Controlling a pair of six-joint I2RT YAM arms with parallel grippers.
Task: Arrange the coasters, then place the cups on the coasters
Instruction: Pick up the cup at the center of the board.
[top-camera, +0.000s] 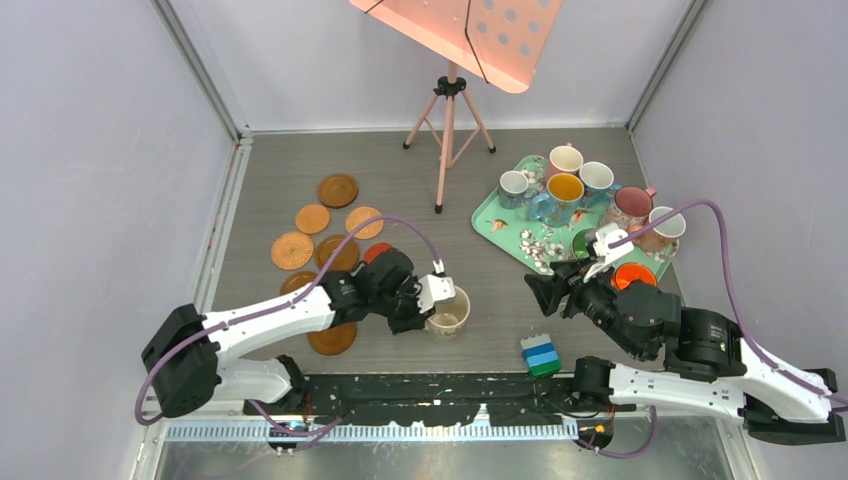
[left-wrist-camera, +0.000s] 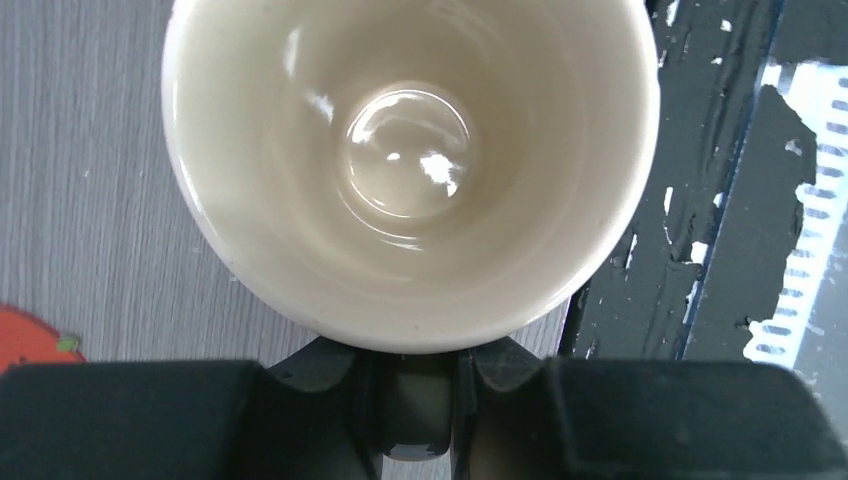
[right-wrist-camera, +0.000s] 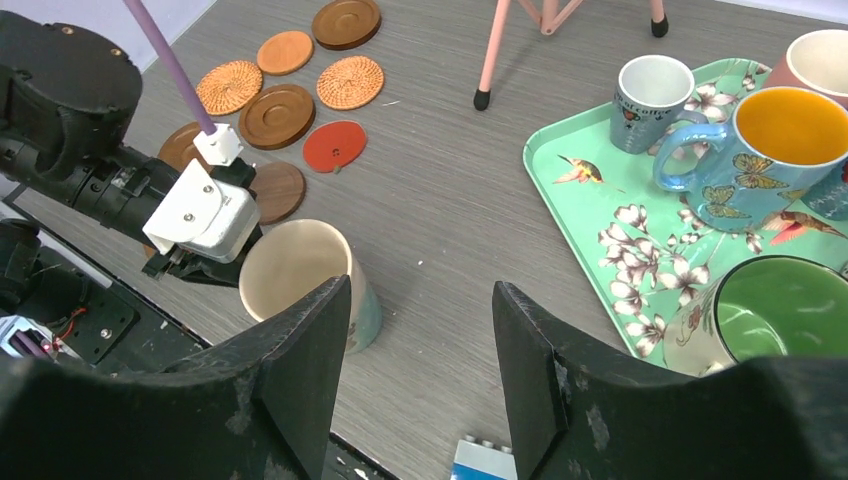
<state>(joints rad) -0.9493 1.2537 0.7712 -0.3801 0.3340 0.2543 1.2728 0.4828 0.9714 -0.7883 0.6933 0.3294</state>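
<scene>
A cream cup (top-camera: 448, 315) stands upright on the bare table, right of a brown coaster (top-camera: 332, 339). My left gripper (top-camera: 432, 298) reaches it from the left. In the left wrist view the cream cup (left-wrist-camera: 410, 160) fills the frame, and the left gripper (left-wrist-camera: 415, 365) is shut on its handle. More coasters (top-camera: 338, 253), one of them red (top-camera: 378, 252), lie in a cluster at the left. Several cups (top-camera: 565, 188) sit on the mint tray (top-camera: 500, 215). My right gripper (right-wrist-camera: 420, 330) hangs open and empty over the table between the cream cup (right-wrist-camera: 300, 275) and the tray (right-wrist-camera: 590, 200).
A pink stand's tripod (top-camera: 448, 130) stands at the back centre, its leg tips near the tray. A blue, white and green block stack (top-camera: 541, 355) sits by the near edge, just under the right gripper. A black rail runs along the front.
</scene>
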